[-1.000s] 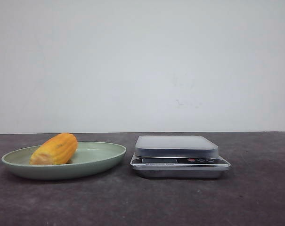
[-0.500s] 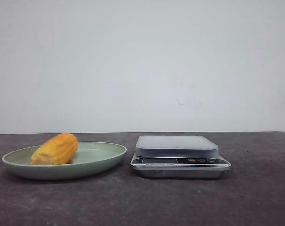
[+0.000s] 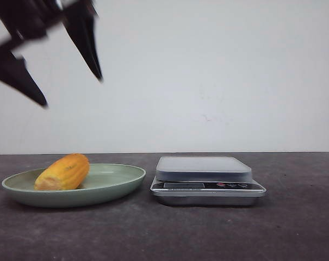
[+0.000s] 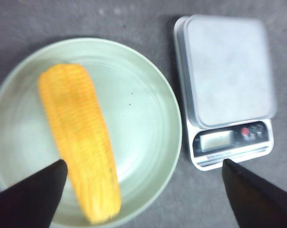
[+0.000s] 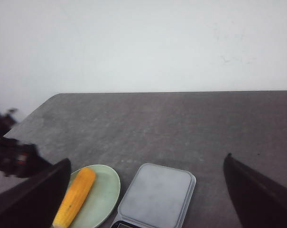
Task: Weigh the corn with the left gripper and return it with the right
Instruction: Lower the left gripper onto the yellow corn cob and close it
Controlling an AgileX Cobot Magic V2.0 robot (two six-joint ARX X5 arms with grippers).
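The corn (image 3: 63,172) is a yellow-orange cob that lies on the left part of a pale green plate (image 3: 118,180). My left gripper (image 3: 72,91) is a black claw, open in a wide V, high above the plate and apart from the corn. In the left wrist view the corn (image 4: 79,137) lies on the plate (image 4: 143,114) near one finger of the open gripper (image 4: 143,164). My right gripper (image 5: 147,159) is open and empty, high above the table, with the corn (image 5: 75,197) far below it.
A silver digital scale (image 3: 203,168) with a bare grey platform stands just right of the plate; it also shows in the left wrist view (image 4: 228,71) and the right wrist view (image 5: 157,192). The dark table (image 3: 295,228) ends at a white wall.
My left gripper has come into the front view at the top left, open. The corn, the plate and the scale have not moved.
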